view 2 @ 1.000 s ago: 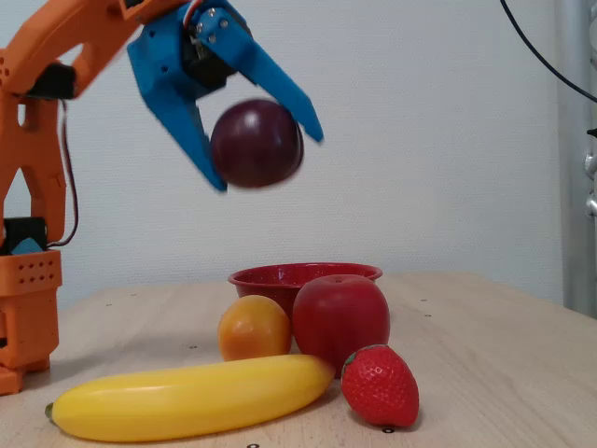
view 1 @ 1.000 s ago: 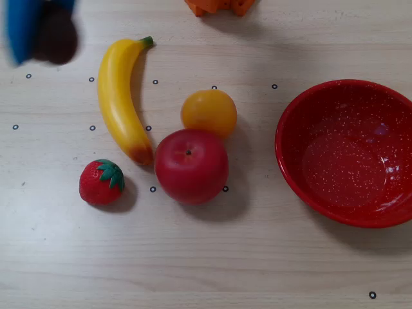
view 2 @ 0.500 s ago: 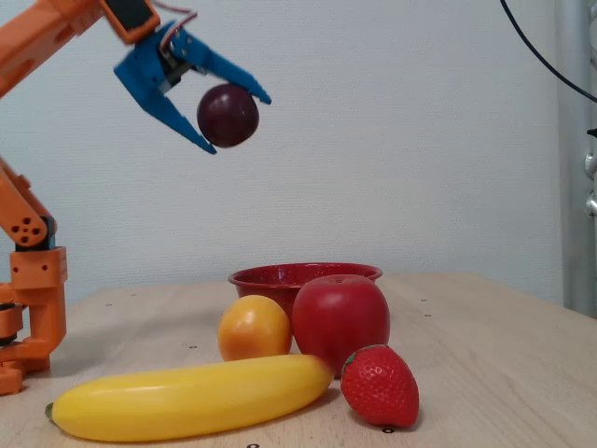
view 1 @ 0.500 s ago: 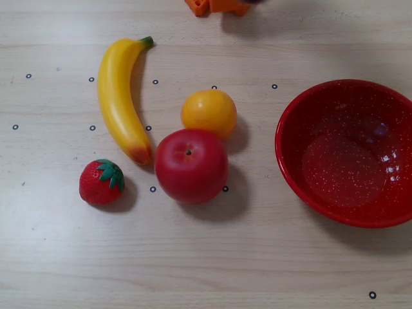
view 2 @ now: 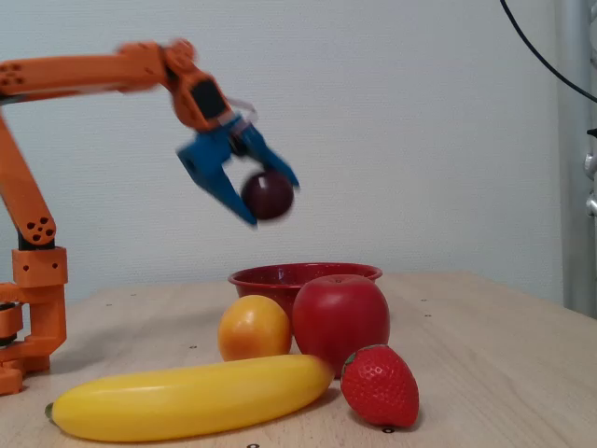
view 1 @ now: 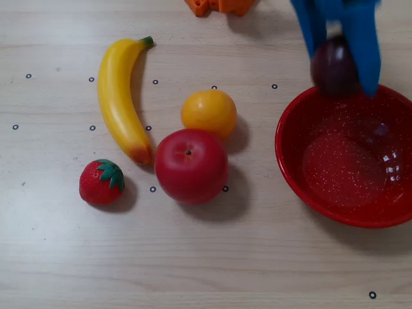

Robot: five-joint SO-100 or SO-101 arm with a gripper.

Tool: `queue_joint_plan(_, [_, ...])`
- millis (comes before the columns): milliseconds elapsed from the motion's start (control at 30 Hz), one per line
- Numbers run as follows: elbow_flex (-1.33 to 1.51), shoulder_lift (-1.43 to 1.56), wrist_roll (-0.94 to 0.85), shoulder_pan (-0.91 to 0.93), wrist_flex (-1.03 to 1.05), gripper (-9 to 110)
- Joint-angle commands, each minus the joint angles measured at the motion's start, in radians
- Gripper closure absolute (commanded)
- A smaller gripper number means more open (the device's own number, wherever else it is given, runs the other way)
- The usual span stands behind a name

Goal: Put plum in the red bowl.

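Overhead view, left to right:
- strawberry (view 1: 102, 182), banana (view 1: 120, 98), apple (view 1: 191, 165), orange (view 1: 208, 112): resting on surface (view 1: 206, 257), clear of transfer path.
- end effector (view 1: 341, 67): clamped around plum (view 1: 333, 67), held aloft at far rim of red bowl (view 1: 347, 154), likely for drop.

Pale desk, plain wall behind me.
My desk (view 1: 193, 257) is light wood grain dotted with small black ring marks; beyond its far edge stands a bluish-white wall (view 2: 420, 140), with a black cable (view 2: 546, 61) hanging at the right.
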Motion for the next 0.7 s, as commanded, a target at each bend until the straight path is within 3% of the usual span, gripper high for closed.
queue_joint_plan(0, [-0.17, -0.054, 0.058, 0.029, 0.008, 101])
queue_joint_plan(333, [-0.494, -0.466, 0.089, 0.044, 0.118, 101])
queue_joint_plan(433, [-0.538, -0.541, 0.089, 0.044, 0.124, 88])
queue_joint_plan(533, [-0.548, -0.584, 0.098, 0.037, 0.11, 66])
queue_joint_plan(667, [-0.577, -0.611, 0.098, 0.032, 0.126, 57])
